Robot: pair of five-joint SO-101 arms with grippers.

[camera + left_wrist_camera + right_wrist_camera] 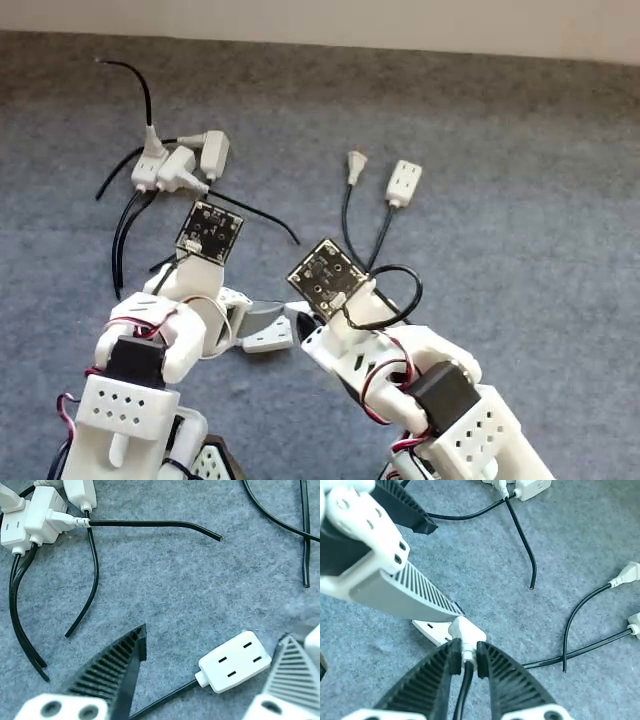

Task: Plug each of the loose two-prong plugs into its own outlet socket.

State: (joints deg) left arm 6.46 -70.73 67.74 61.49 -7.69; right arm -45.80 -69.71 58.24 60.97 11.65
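Note:
A white outlet socket block [235, 661] lies face up on the grey carpet between the fingers of my left gripper [215, 635], which is open, close to its grey finger [290, 675]. My right gripper [467, 647] is shut on the neck of a white plug [466, 630]. That plug's head is in the air above the socket block [432, 627], near the tip of the left arm's grey finger. The prongs are hidden. In the high view both grippers [262, 328] [303, 322] meet at the centre. Farther off lie a loose two-prong plug [355, 165] and a second socket [403, 183].
A cluster of white plugs and adapters [175, 160] [35, 515] with black cords sits at the back left. A cut black cord [255, 212] [150, 524] runs from it toward the centre. Two cords cross [565, 655] beside my right gripper. Open carpet lies to the right.

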